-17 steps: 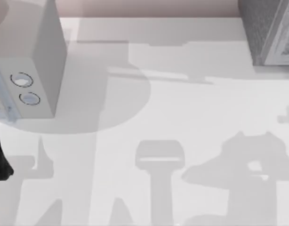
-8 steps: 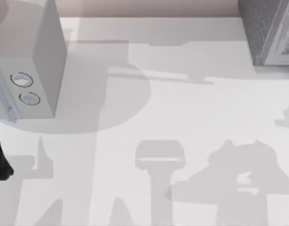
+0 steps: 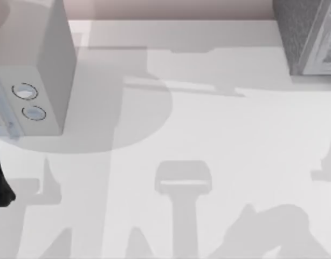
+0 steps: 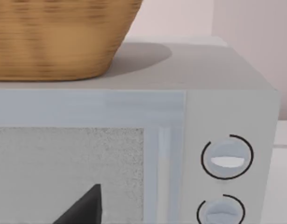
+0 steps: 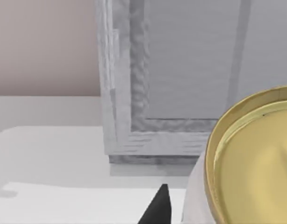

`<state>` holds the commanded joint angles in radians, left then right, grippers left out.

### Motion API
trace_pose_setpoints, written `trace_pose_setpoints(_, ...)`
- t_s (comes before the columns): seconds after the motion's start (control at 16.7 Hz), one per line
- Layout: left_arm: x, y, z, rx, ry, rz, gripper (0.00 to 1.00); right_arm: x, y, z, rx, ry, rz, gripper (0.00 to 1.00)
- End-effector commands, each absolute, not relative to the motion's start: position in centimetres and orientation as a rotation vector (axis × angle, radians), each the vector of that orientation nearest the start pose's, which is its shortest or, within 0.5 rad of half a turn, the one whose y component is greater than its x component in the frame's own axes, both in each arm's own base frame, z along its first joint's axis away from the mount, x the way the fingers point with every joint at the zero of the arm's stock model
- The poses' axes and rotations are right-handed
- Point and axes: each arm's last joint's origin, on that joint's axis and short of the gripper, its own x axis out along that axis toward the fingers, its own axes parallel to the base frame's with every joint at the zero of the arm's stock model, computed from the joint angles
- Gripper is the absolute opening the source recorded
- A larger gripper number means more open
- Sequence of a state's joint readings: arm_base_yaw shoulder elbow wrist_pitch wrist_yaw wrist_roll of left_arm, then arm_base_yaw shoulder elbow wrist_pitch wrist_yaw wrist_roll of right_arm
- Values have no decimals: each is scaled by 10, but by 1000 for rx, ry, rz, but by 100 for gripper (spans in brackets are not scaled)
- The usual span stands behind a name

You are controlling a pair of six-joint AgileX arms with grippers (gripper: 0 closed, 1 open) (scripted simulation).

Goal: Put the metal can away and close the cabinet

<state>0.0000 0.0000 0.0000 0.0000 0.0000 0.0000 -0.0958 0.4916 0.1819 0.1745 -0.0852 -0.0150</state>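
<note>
The can (image 5: 255,163), gold-rimmed, sits right beside the right claw's dark fingertip (image 5: 157,207), facing the cabinet (image 5: 181,70) front across the worktop (image 5: 50,158); whether it is clamped I cannot tell.

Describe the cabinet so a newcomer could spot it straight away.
Start at the table and go to its far right corner in the top view: the cabinet stands there, cut off by the edge. It is dark grey and speckled like stone, with a paler framed front, unlike the smooth pale box with two round dials at the left.
</note>
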Motion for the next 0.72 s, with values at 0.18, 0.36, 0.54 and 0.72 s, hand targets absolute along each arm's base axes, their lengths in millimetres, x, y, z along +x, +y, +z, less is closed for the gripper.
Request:
trace_pose_setpoints(0.18,106,-1,160,0,0,0,100,121,-6,178,-5,81,-5,0)
trace_pose_setpoints(0.36,106,-1,160,0,0,0,100,110,-3,166,-2,30,-2,0)
trace_pose_setpoints(0.54,106,-1,160,0,0,0,100,106,-1,160,0,2,0,0)
trace_pose_setpoints(0.72,106,-1,160,0,0,0,100,106,-1,160,0,0,0,0)
